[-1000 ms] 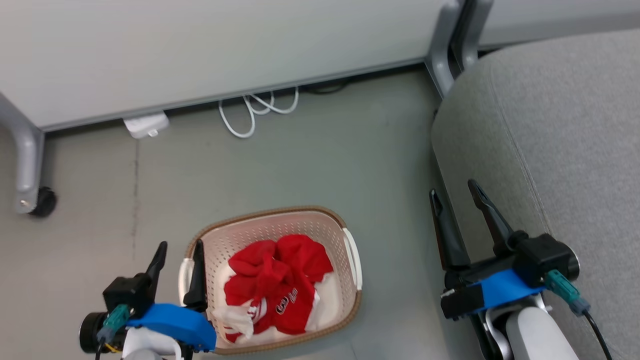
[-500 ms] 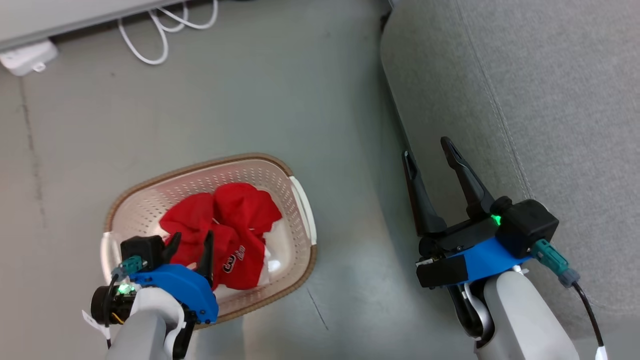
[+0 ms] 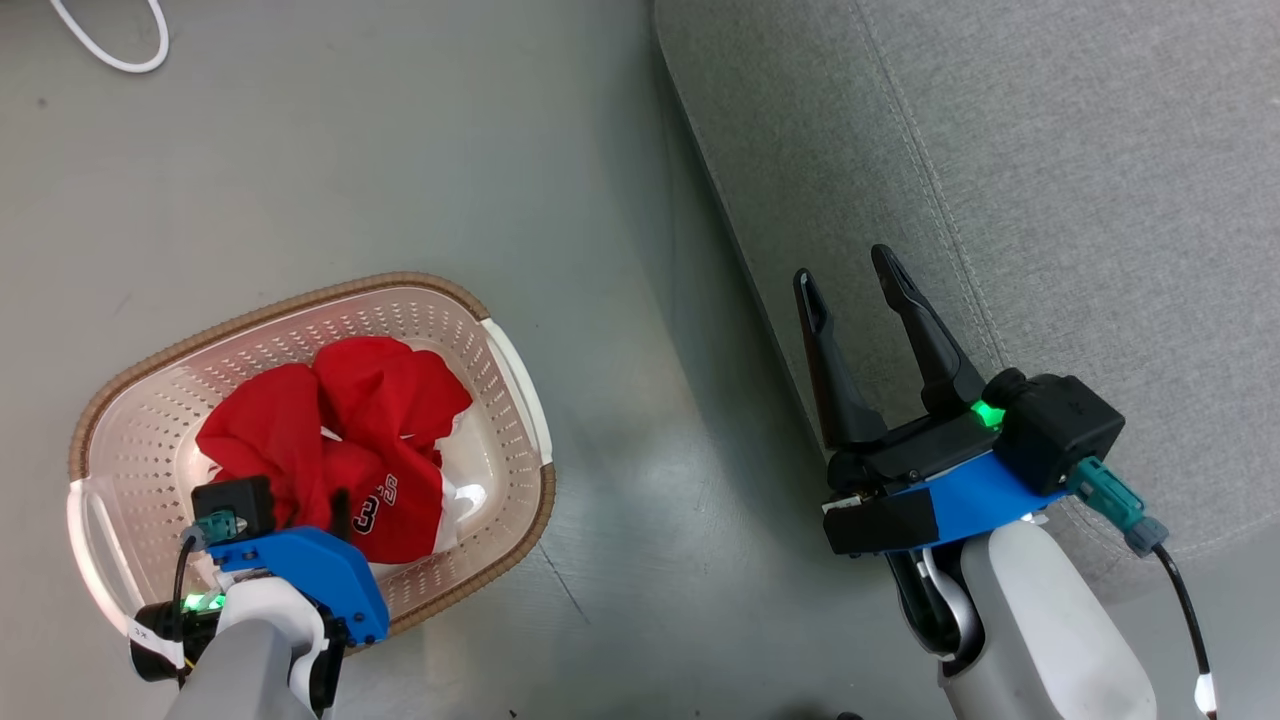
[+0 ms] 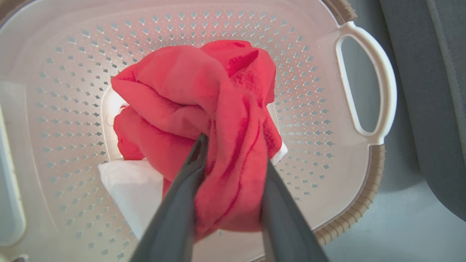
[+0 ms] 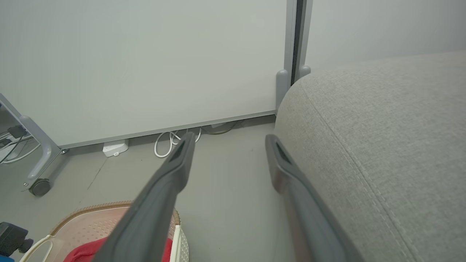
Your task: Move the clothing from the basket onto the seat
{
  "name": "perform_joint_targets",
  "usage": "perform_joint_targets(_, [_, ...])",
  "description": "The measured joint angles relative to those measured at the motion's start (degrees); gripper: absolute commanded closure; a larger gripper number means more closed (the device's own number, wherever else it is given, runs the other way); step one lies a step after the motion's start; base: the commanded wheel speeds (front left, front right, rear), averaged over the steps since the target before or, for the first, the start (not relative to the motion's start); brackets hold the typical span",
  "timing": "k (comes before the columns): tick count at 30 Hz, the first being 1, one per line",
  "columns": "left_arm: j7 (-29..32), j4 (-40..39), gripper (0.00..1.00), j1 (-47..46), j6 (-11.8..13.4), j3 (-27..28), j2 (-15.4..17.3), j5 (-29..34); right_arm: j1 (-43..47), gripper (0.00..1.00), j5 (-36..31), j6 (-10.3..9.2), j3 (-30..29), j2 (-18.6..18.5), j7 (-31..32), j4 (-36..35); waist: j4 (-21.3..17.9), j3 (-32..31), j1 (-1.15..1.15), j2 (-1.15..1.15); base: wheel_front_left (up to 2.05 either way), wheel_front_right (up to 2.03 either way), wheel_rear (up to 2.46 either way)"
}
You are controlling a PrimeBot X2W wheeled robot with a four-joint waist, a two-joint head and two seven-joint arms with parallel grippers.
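The basket (image 3: 300,298) stands on the grey floor (image 3: 400,150), well apart from the seat (image 3: 1000,150) off to its right. The clothing (image 3: 340,420) lies heaped inside it, red folds on top and white lining showing at the near side, with printed numerals facing up.

The left gripper (image 3: 322,503) reaches down into the basket. In the left wrist view the left gripper (image 4: 233,153) has its jaws on either side of a raised red fold of the clothing (image 4: 189,91), and both touch the cloth. I cannot tell whether they are clenched on it or only straddle it. The basket wall (image 4: 309,72) rings the pile.

The right gripper (image 3: 845,268) hangs by the left edge of the seat, jaws spread wide and holding nothing. From its own wrist, the right gripper (image 5: 230,137) points along the floor beside the seat (image 5: 382,127), with the basket (image 5: 109,208) low on the left.
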Motion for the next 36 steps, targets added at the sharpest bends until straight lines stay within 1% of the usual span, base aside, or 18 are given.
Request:
perform_joint_targets(6, [-2.2,3.4,1.00,-0.7,0.2,-0.3,0.1,0.0,0.0,0.00,0.3,0.00,-0.1,0.0,0.0,0.0,-0.6,-0.3,0.00,0.00,0.00,0.00,0.00])
perform_joint_targets(13, [-3.8,6.4,1.00,-2.2,0.1,-0.5,-0.5,-0.8,0.1,0.00,-0.1,-0.01,-0.9,0.0,0.0,0.2,0.1,-1.7,-0.01,0.00,0.00,0.00,0.00])
perform_joint_targets(19, [-5.6,8.7,1.00,-2.9,-0.8,-1.3,-1.1,-1.2,0.6,0.00,-0.9,0.00,-1.4,0.0,0.0,1.5,1.2,-4.2,-0.01,0.00,0.00,0.00,0.00])
perform_joint_targets(23, [-6.8,10.3,1.00,-2.8,-1.8,-2.5,-1.8,-1.2,2.2,0.00,-2.0,0.00,-2.5,0.0,0.0,3.1,2.1,-7.7,-0.01,0.00,0.00,0.00,0.00])
perform_joint_targets(24, [-7.2,10.7,1.00,-2.8,-2.4,-3.8,-2.2,-0.8,3.5,0.00,-2.6,-0.01,-3.3,0.0,0.0,3.9,2.7,-9.9,-0.01,0.00,0.00,0.00,0.00])
perform_joint_targets(30, [-8.0,11.0,1.00,-2.8,-4.2,-7.9,-2.8,-0.3,7.2,0.00,-4.7,0.00,-4.8,0.0,0.0,5.9,5.6,-17.4,-0.02,0.00,0.00,0.00,0.00])
perform_joint_targets(33, [-7.9,9.1,1.00,-2.8,-5.3,-11.0,-2.8,-2.0,8.8,0.00,-4.9,0.00,-5.0,0.0,0.5,6.4,7.4,-21.1,-0.03,0.00,0.00,0.00,0.00])
perform_joint_targets(36, [-7.4,6.2,1.00,-2.7,-5.8,-15.2,-2.8,-4.6,10.2,0.00,-5.3,0.00,-5.5,0.0,1.1,6.4,9.3,-24.5,-0.03,0.00,0.00,0.00,0.00])
